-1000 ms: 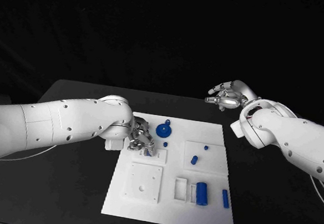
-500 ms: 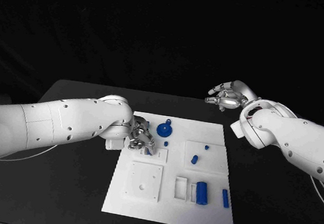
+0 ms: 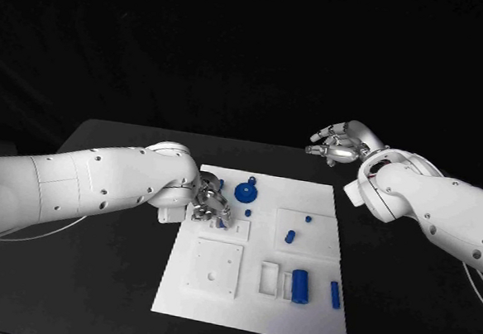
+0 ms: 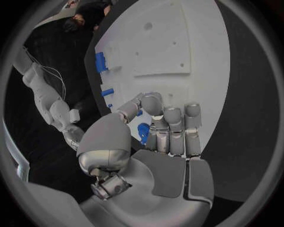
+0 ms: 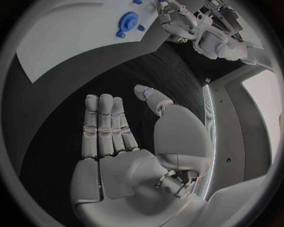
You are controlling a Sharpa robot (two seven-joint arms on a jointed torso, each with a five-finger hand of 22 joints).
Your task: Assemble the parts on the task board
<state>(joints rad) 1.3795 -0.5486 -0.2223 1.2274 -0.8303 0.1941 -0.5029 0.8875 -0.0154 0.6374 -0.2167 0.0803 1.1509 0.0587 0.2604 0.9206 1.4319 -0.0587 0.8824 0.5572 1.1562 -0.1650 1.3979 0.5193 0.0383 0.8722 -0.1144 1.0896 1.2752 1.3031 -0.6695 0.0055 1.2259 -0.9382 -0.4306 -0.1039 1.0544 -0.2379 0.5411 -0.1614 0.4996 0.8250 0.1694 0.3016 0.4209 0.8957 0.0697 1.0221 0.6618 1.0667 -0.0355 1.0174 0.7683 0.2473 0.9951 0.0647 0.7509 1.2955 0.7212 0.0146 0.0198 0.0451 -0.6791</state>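
White board [image 3: 295, 307] lies mid-table. At its far-left edge the left hand [image 3: 211, 205] pinches a blue part [image 4: 143, 131]. Beyond its far-right corner the right hand [image 3: 341, 143] hovers, fingers spread, holding nothing.

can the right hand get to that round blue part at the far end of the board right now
Probably yes. The right hand hangs open beyond the task board, and bare board lies between it and the round blue part; the left hand works beside that part.
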